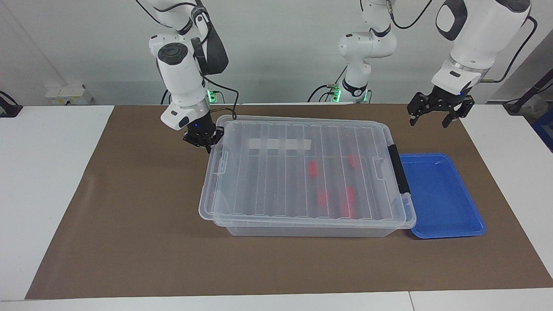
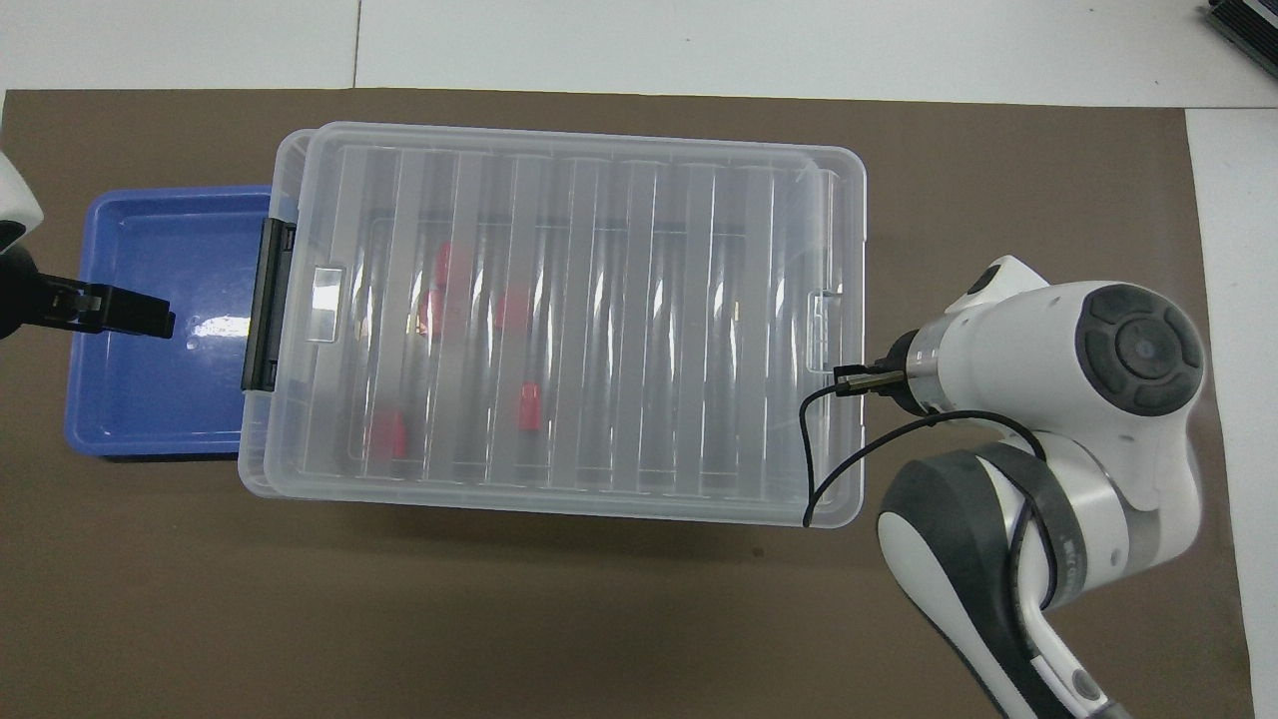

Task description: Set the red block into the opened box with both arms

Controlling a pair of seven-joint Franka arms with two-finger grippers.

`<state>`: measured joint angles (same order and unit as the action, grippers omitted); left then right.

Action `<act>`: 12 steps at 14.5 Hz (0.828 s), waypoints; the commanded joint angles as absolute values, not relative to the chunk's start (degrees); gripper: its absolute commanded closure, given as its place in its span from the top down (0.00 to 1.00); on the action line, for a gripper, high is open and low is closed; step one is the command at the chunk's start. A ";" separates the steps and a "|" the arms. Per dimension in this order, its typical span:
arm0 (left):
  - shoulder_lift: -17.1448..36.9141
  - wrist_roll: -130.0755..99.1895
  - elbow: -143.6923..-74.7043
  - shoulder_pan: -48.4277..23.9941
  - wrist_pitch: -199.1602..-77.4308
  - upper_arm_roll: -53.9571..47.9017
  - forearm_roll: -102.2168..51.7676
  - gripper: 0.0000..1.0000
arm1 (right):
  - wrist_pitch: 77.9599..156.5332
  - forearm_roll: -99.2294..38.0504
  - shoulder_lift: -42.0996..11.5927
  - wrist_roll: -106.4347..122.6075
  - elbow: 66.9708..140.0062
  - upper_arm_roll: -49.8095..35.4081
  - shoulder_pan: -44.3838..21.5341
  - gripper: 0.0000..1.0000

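The box [image 1: 302, 231] is a clear bin on the brown mat, with its ribbed lid [image 1: 298, 172] lying over almost all of it. Several red blocks [image 1: 322, 198] lie inside, seen through the lid [image 2: 599, 300]; one red block [image 2: 527, 407] lies near the middle. My right gripper [image 1: 203, 140] is shut, its tip against the lid's end toward the right arm's end of the table, also seen from overhead [image 2: 849, 377]. My left gripper [image 1: 427, 124] hangs open in the air by the blue tray, holding nothing.
A shallow blue tray [image 1: 440, 194] sits against the box's latch end, with nothing in it. The black latch bar [image 1: 396, 168] stands at that end. White tabletop borders the brown mat [image 1: 129, 242] on both sides.
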<state>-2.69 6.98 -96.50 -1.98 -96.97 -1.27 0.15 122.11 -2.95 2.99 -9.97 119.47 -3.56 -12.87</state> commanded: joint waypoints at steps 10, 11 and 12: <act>-4.48 6.68 -98.35 -1.85 -97.83 -1.14 -0.70 1.00 | 125.15 -3.78 2.29 -11.16 119.88 -4.04 -13.36 0.00; -4.48 6.68 -98.52 -1.85 -97.30 -1.14 -0.70 1.00 | 125.24 -3.78 2.29 -11.34 119.88 -4.04 -13.45 0.00; -4.48 6.68 -98.35 -1.85 -97.47 -1.14 -0.70 1.00 | 125.33 -3.87 2.29 -11.34 119.88 -4.04 -14.23 0.00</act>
<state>-2.77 6.96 -96.56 -1.98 -96.95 -1.30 0.11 123.41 -3.04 2.62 -9.97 119.51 -3.68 -13.34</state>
